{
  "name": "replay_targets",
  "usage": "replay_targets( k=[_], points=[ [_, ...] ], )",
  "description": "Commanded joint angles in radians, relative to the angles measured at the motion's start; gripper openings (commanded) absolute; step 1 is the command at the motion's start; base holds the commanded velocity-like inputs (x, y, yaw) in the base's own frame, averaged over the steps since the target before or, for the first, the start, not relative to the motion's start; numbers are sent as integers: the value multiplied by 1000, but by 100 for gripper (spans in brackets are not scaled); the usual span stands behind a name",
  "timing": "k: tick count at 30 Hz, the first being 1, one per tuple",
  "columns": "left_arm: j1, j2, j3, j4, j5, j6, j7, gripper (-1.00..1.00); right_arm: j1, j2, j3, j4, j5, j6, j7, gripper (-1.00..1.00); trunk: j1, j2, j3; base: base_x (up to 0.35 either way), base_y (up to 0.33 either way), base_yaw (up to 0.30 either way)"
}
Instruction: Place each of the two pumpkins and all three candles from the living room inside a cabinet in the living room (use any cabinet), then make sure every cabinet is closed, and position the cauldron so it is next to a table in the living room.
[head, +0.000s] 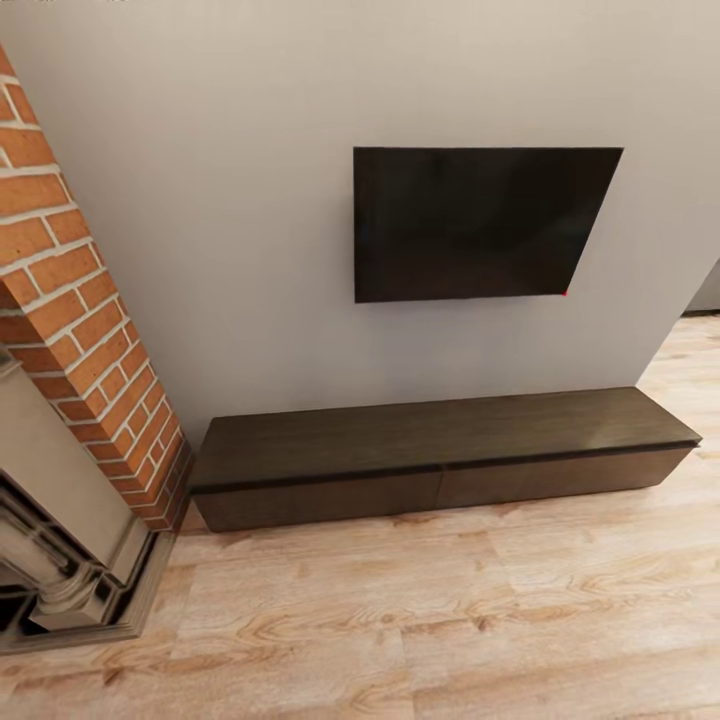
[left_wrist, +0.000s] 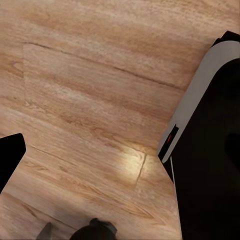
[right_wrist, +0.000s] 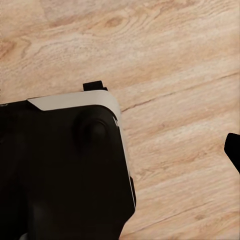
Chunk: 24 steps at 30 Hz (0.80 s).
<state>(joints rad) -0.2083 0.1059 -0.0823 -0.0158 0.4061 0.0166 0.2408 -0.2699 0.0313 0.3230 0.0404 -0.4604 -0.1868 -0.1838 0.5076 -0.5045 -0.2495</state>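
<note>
The long, low dark-brown cabinet (head: 440, 450) stands against the grey wall straight ahead in the head view, its flat top bare and both wide drawers shut. The pumpkins, candles, cauldron and table are out of view. My left gripper (left_wrist: 120, 160) hangs over the wood floor with one dark fingertip (left_wrist: 11, 159) at the picture's edge and nothing between the fingers. My right gripper (right_wrist: 120, 150) also points at the floor, one fingertip (right_wrist: 233, 150) showing at the edge, and holds nothing.
A black TV (head: 480, 222) hangs on the wall above the cabinet. A red-brick chimney (head: 80, 310) with a stone fireplace (head: 60, 560) stands at the left. Light wood floor (head: 420, 620) stretches before the cabinet. My black-and-white base (left_wrist: 210, 150) shows beside each wrist.
</note>
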Motion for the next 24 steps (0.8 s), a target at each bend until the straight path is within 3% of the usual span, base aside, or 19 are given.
replay_targets(
  k=[1, 15, 24],
  points=[
    [0, 0, -8, -1, 8, 2, 3, 100, -2, 1, 9, 4, -8, -6, 0, 100, -4, 6, 2, 0, 0, 0],
    [0, -1, -8, -1, 7, 2, 3, 100, -2, 2, 9, 5, -8, -6, 3, 100, -57, 104, 46, 0, 0, 0],
    [0, -14, -8, -1, 8, 2, 3, 100, -2, 4, 9, 4, -8, -6, 7, 100, -58, 104, 46, 0, 0, 0]
  ],
)
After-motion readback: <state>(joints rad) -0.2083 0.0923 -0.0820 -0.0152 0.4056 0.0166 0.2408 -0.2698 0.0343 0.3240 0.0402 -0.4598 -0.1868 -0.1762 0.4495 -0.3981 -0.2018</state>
